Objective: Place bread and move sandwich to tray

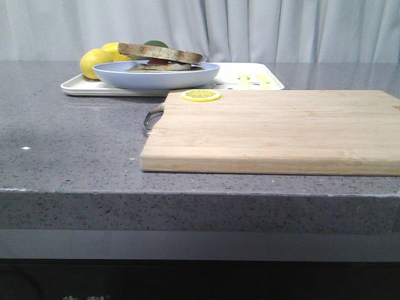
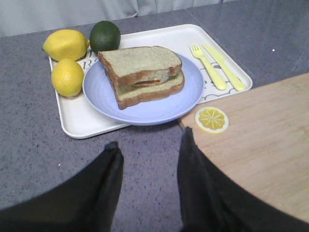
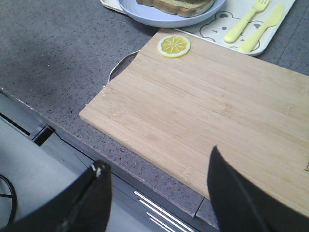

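The sandwich (image 2: 142, 75), two brown-crusted toast slices with an orange and white filling, lies on a pale blue plate (image 2: 186, 101) that rests on the white tray (image 2: 77, 118). It also shows in the front view (image 1: 161, 56) at the back left and partly in the right wrist view (image 3: 181, 6). No loose bread slice is in view. My left gripper (image 2: 149, 147) is open and empty over the grey counter, short of the tray. My right gripper (image 3: 157, 166) is open and empty above the counter's front edge. Neither gripper shows in the front view.
A wooden cutting board (image 1: 275, 128) lies front right with a lemon slice (image 1: 200, 95) on its far left corner. On the tray are two lemons (image 2: 67, 76), a dark green fruit (image 2: 105, 35), and a yellow fork and knife (image 2: 217, 65).
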Controlling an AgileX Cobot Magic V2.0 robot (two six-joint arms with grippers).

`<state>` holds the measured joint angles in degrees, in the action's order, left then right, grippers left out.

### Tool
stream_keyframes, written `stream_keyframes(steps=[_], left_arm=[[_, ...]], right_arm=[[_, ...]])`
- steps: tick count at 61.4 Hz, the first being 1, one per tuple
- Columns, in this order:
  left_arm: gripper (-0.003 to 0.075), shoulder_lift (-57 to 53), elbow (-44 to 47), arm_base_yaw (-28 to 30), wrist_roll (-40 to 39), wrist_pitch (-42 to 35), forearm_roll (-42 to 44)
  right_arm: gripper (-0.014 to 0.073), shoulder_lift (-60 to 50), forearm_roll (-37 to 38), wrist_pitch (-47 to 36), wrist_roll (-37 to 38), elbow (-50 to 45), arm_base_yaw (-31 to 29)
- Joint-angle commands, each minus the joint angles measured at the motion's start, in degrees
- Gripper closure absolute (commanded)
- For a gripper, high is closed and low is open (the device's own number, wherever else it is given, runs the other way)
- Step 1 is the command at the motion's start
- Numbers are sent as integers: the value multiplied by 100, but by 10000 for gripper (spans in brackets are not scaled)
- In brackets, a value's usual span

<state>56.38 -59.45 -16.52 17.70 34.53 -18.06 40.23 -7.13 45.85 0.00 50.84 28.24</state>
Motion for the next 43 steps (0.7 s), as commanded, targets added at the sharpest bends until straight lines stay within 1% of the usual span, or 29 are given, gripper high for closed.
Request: stream_keyframes(steps=[1, 10, 18, 27, 30, 34, 37, 38, 43], left_arm=[[441, -625, 375, -51, 70, -496, -35], [441, -1534, 1149, -51, 70, -496, 73], [441, -2318, 1653, -51, 70, -496, 96], [441, -2924, 1891, -51, 70, -487, 96], [455, -3041, 1900, -51, 70, -487, 96], [504, -3127, 1900, -51, 70, -499, 96], [559, -3139, 1900, -51, 70, -499, 96], [594, -3139, 1900, -51, 70, -499, 96], [691, -3139, 1900, -51, 70, -499, 96]], right_arm=[[138, -14, 21, -335, -40, 121, -1], [138, -14, 21, -303, -40, 121, -1], [138, -14, 21, -161, -40, 121, -1], [138, -14, 21, -91, -40, 121, -1], [149, -14, 21, -59, -40, 121, -1], [215, -14, 21, -33, -40, 121, -1], [302, -14, 21, -7, -40, 121, -1], [358, -14, 21, 10, -40, 121, -1], [509, -14, 21, 18, -40, 121, -1]])
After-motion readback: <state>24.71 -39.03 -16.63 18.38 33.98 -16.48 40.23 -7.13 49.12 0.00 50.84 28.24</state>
